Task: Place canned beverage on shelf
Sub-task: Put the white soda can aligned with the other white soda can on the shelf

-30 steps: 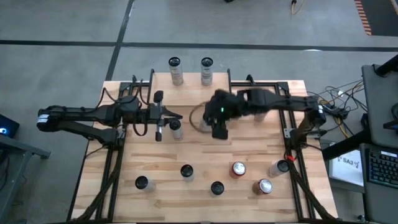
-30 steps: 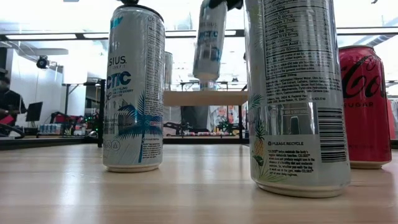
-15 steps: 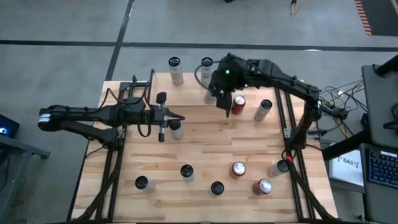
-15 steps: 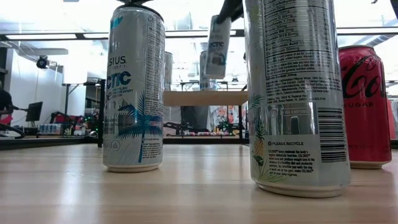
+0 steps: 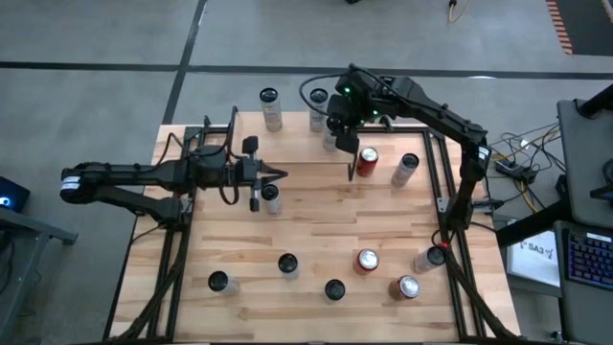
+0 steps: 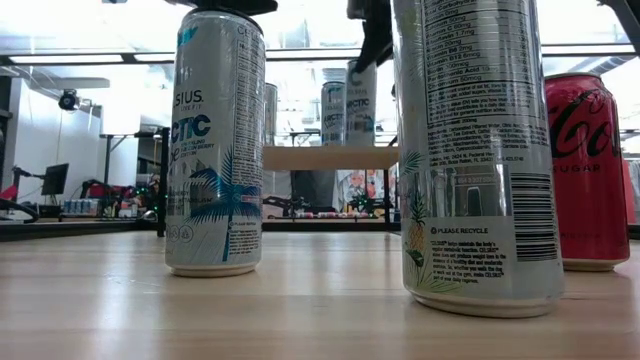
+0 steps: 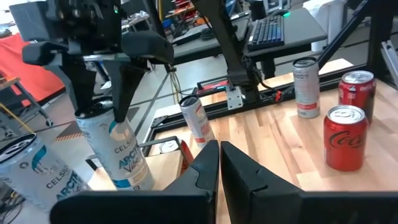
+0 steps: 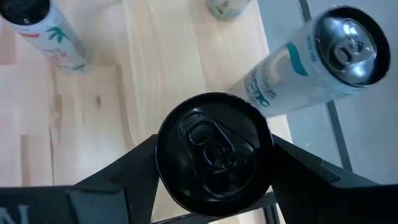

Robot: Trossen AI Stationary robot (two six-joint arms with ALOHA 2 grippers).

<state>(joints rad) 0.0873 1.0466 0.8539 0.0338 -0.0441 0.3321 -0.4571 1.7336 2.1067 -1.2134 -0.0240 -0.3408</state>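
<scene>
Right hand (image 5: 343,134) reaches over the tabletop's (image 5: 306,244) far edge, fingers clamped around a black-topped can (image 8: 213,152) standing on the shelf (image 6: 330,157) beside a silver-topped can (image 8: 311,56). A red can (image 5: 366,161) stands nearby. Left hand (image 5: 271,174) hovers closed mid-tabletop, holding nothing.

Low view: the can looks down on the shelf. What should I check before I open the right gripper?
1. Held can upright: ok.
2. Its base resting on the shelf: cannot tell; it looks level with the board, but contact is unclear.
3. Room beside the neighbour can: ok, apart but close.
4. Right gripper grip: ok, one finger on each side of the can.
5. Left gripper out of the way: ok, shut, at mid-table away from the shelf.
</scene>
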